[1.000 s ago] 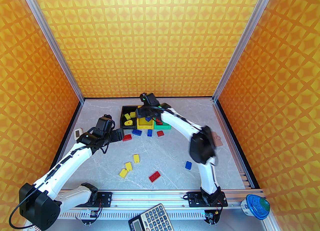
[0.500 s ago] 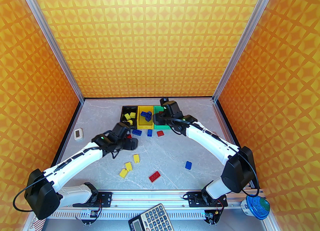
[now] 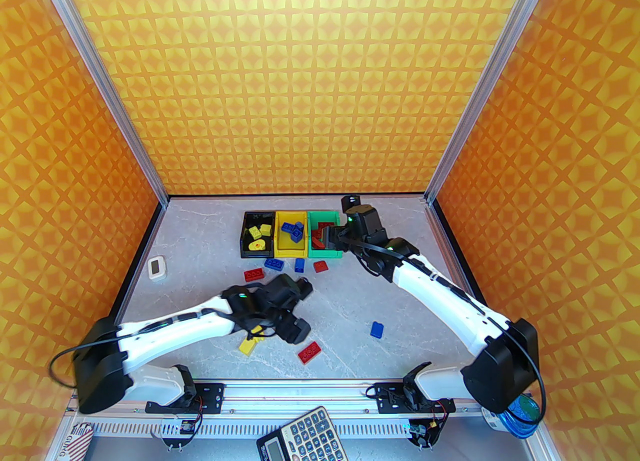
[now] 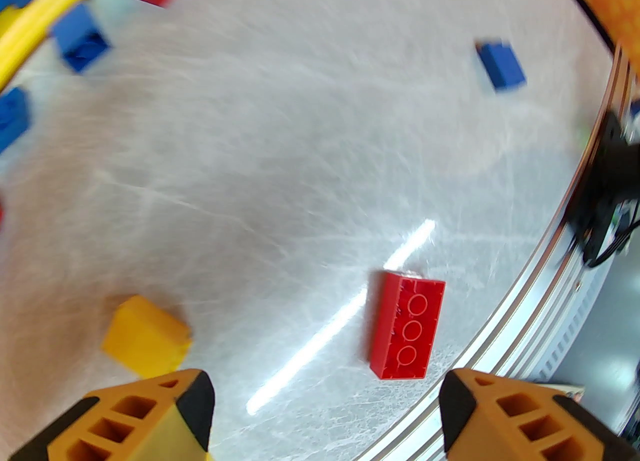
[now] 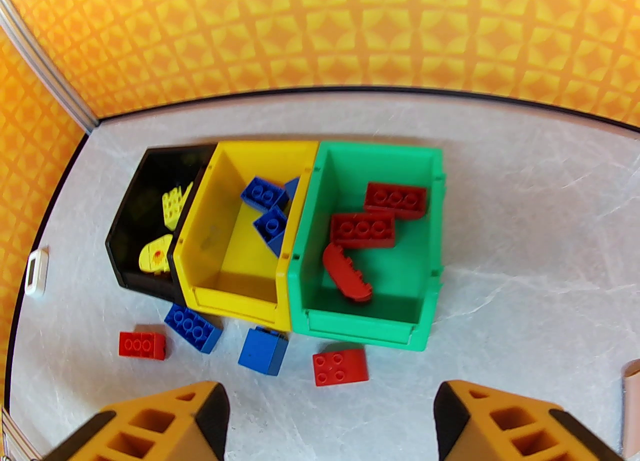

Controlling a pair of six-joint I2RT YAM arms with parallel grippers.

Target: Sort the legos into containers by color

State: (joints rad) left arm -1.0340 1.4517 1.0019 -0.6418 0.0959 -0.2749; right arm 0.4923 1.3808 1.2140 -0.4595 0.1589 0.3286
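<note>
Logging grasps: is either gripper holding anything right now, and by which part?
Nothing is held. The left gripper and right gripper both stand open and empty.

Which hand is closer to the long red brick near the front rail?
Left. The left hand hovers right by the red brick; the right hand is far back by the green bin.

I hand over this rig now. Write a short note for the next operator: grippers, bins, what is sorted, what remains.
Left gripper: open, empty, by the near red brick.
Right gripper: open, empty, near the green bin.
Done: yellows in black bin, blues in yellow bin, reds in green bin.
To do: two red legos, two blue legos before the bins; nearer, a blue brick, that red brick, three yellow bricks.
</note>
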